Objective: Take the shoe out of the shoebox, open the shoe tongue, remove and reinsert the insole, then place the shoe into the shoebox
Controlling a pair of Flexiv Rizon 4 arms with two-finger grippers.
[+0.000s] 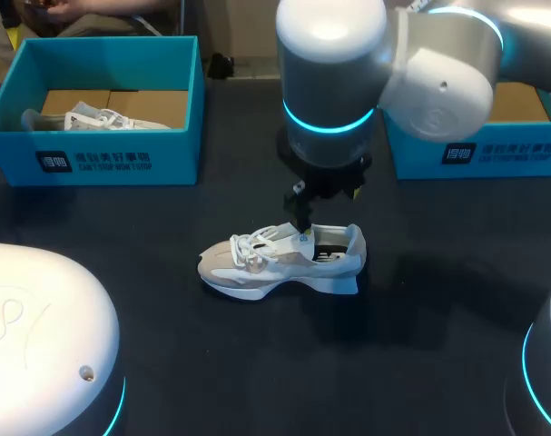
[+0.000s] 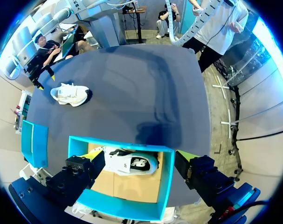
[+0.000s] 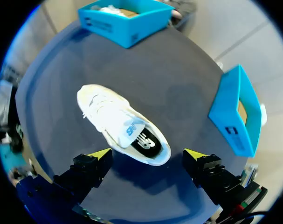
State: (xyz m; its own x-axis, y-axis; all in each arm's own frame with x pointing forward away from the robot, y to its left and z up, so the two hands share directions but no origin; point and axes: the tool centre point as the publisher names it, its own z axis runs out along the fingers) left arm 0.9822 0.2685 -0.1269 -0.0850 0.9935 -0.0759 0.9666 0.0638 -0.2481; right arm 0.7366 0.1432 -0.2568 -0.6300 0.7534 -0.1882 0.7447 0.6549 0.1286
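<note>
A white and beige shoe [image 1: 280, 263] lies on its sole in the middle of the dark table, toe to the left. My right gripper [image 1: 302, 218] hangs just above its heel opening. In the right wrist view the shoe [image 3: 118, 123] runs ahead of the open right gripper [image 3: 147, 155], its heel and dark insole [image 3: 146, 140] between the yellow tips, untouched. The blue shoebox [image 1: 103, 159] at the back left holds a second white shoe [image 1: 93, 118]. My open left gripper [image 2: 141, 161] hovers high over that shoebox [image 2: 165, 186] and shoe [image 2: 132, 163]; it is outside the head view.
A second blue box [image 1: 475, 150] stands at the back right, partly behind my right arm; its inside is mostly hidden. It also shows as a blue box [image 3: 237, 112] beside the right gripper. White arm housings fill the front corners of the head view.
</note>
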